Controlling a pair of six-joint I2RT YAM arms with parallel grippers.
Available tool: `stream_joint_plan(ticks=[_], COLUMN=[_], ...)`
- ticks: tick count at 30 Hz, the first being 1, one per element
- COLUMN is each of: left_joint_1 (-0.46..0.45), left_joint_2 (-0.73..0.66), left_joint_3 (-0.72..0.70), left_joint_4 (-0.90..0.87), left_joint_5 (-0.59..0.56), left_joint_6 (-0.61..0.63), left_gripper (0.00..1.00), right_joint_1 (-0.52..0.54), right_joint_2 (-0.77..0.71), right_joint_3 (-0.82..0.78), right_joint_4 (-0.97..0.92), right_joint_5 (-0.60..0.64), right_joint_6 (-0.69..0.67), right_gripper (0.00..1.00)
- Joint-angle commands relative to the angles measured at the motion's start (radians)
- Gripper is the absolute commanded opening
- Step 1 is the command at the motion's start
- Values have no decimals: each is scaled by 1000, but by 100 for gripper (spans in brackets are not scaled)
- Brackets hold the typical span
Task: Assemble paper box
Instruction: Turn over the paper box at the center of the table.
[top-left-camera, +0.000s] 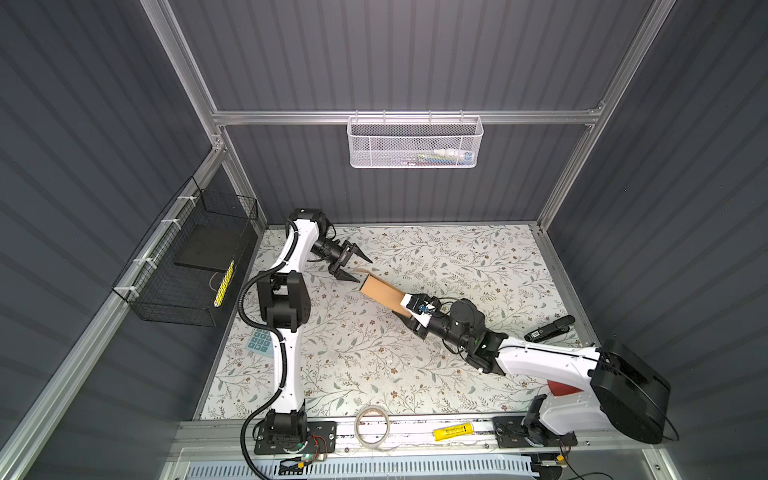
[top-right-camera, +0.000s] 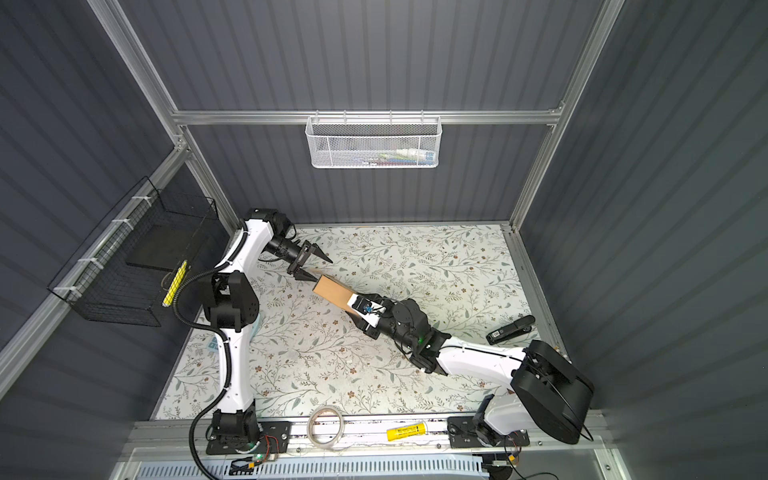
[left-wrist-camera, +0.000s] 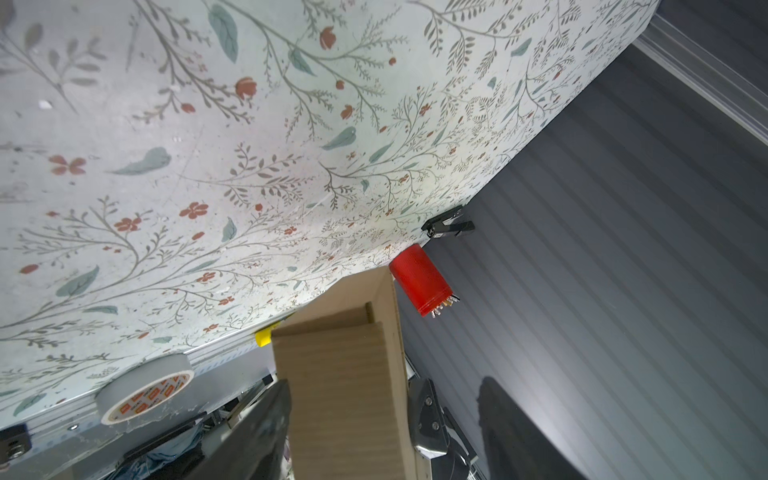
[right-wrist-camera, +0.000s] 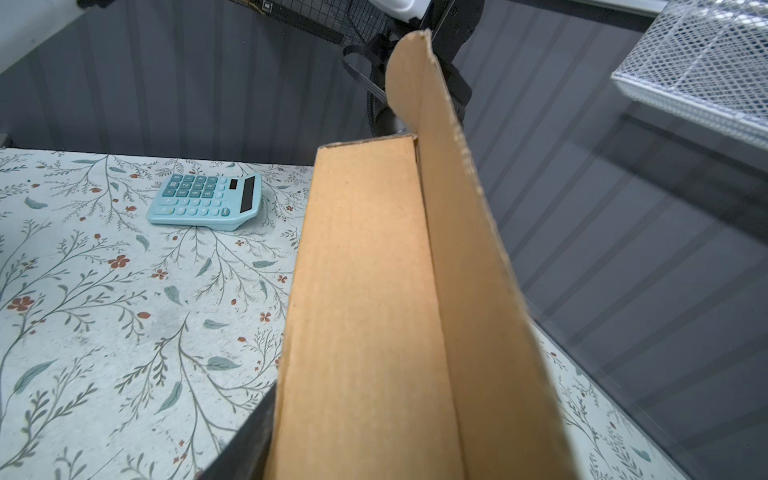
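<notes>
The paper box (top-left-camera: 380, 293) (top-right-camera: 332, 291) is a folded brown cardboard box held slanted above the floral table, with one rounded flap (right-wrist-camera: 409, 83) standing up at its far end. My right gripper (top-left-camera: 409, 313) (top-right-camera: 359, 313) is shut on the box's near end; in the right wrist view the cardboard (right-wrist-camera: 365, 291) fills the gap and one dark finger (right-wrist-camera: 249, 436) shows beside it. My left gripper (top-left-camera: 362, 271) (top-right-camera: 323, 269) is open at the box's far end. In the left wrist view the box (left-wrist-camera: 345, 374) stands between the spread fingers (left-wrist-camera: 270, 415), with a gap on one side.
A blue calculator (right-wrist-camera: 205, 201) (top-left-camera: 259, 343) lies at the table's left edge under the left arm. A tape roll (top-left-camera: 372, 426) and a yellow marker (top-left-camera: 453, 432) sit on the front rail. A black stapler (top-left-camera: 548, 328) and a red pen cup (left-wrist-camera: 419, 284) are at the right.
</notes>
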Motion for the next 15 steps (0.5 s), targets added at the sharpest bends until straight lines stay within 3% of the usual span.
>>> stream_joint_plan(ticks=[1,11,15], left_joint_1=[5,11,10], left_joint_2=[31,21,-73], left_joint_3=[64,100,-30], left_joint_4=[-54,65,214], left_joint_5=[-50,-271,-374], left_joint_6=[-24,-94,-164], left_gripper=[71,69,69], right_joint_1=[2,-2,-5], right_joint_2=[-42,-143,-168], right_joint_3=[-19,-26,-8], right_joint_4=[-32,-176,-256], right_joint_5=[13,6,-8], right_joint_6=[3,47,84], right_gripper=[43,43,43])
